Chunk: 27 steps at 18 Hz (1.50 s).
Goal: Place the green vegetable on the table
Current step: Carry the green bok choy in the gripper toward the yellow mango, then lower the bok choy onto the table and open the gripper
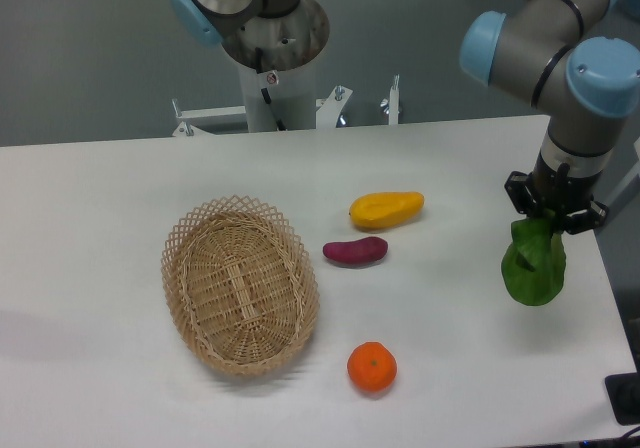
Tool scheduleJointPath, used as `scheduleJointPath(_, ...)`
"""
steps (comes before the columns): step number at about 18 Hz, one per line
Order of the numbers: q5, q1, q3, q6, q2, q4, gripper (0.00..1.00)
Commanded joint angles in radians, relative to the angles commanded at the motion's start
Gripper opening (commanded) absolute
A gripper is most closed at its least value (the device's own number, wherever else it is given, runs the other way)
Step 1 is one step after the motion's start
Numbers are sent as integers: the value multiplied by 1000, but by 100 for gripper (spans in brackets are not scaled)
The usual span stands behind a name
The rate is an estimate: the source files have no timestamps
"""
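The green vegetable [534, 264] is a bright green leafy toy hanging by its paler stalk end from my gripper [553, 219]. The gripper is at the right side of the white table [450, 158], pointing down, and is shut on the top of the vegetable. The leafy end hangs low, near the table's right edge; I cannot tell whether it touches the surface.
An oval wicker basket [240, 284] lies left of centre. A yellow fruit [386, 208], a purple sweet-potato shape [355, 251] and an orange [372, 367] lie in the middle. The arm's base column [270, 58] stands at the back.
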<state>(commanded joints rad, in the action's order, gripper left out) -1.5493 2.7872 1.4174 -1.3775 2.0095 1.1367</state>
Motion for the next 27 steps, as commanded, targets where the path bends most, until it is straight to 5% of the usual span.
scheduleJointPath(12,2,-24,0,64,52,-9,6)
scheduleJointPath(16,-6,-74,12,169,94,-97,6)
scheduleJointPath(25,0,-83,285,135,-4,-138,6)
scheduleJointPath(27,0,-81,359,85,-37,-144,12)
